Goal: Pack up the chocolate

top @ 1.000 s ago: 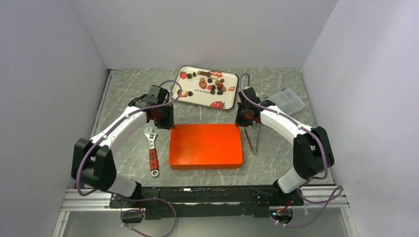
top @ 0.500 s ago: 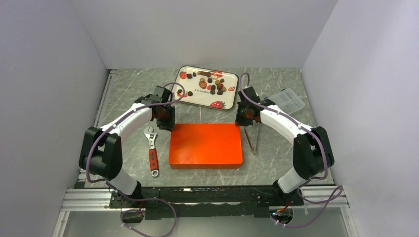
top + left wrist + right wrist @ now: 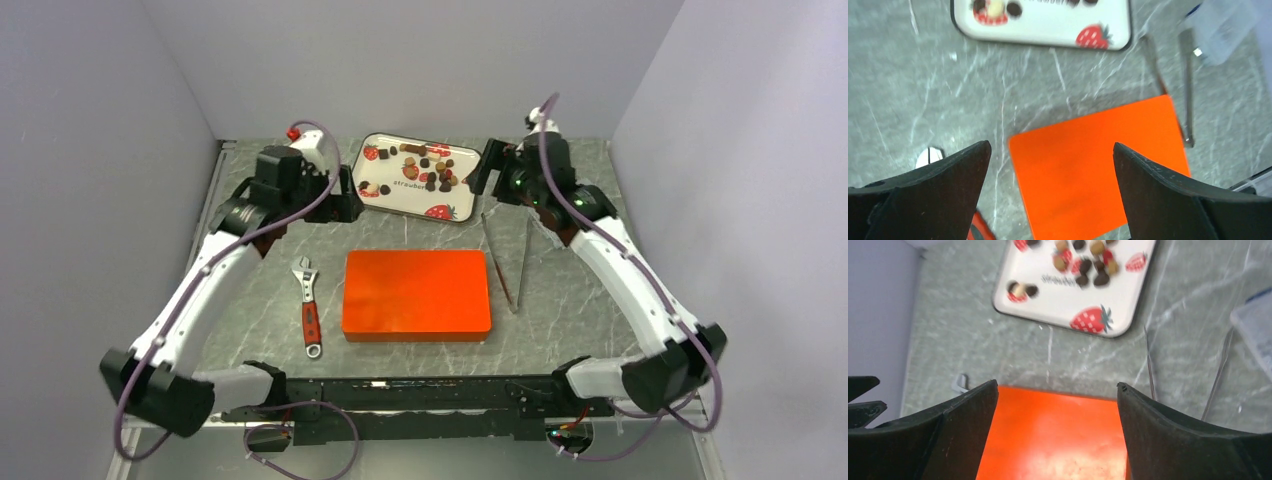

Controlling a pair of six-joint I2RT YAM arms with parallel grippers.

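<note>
The chocolate [image 3: 432,170] lies as several small brown, tan and cream pieces on a white strawberry-print tray [image 3: 405,200] at the back of the table. In the right wrist view the chocolate [image 3: 1088,265] is clustered at the top on the tray [image 3: 1058,295]. A closed orange box [image 3: 417,295] sits mid-table, in front of the tray. My left gripper [image 3: 340,200] hovers open by the tray's left end. My right gripper [image 3: 487,172] hovers open by its right end. Both wrist views look down at the orange box [image 3: 1098,165] [image 3: 1048,440] between empty jaws [image 3: 1051,146] [image 3: 1056,385].
Metal tongs [image 3: 505,265] lie right of the box. A red-handled wrench [image 3: 310,310] lies left of it. A clear plastic container [image 3: 1255,335] sits at the far right, near the tongs. Walls close in the left, back and right sides.
Both arms have risen from the orange box's back corners and swung back toward the tray. Both grippers have gone from nearly shut to wide open. The box has not moved.
</note>
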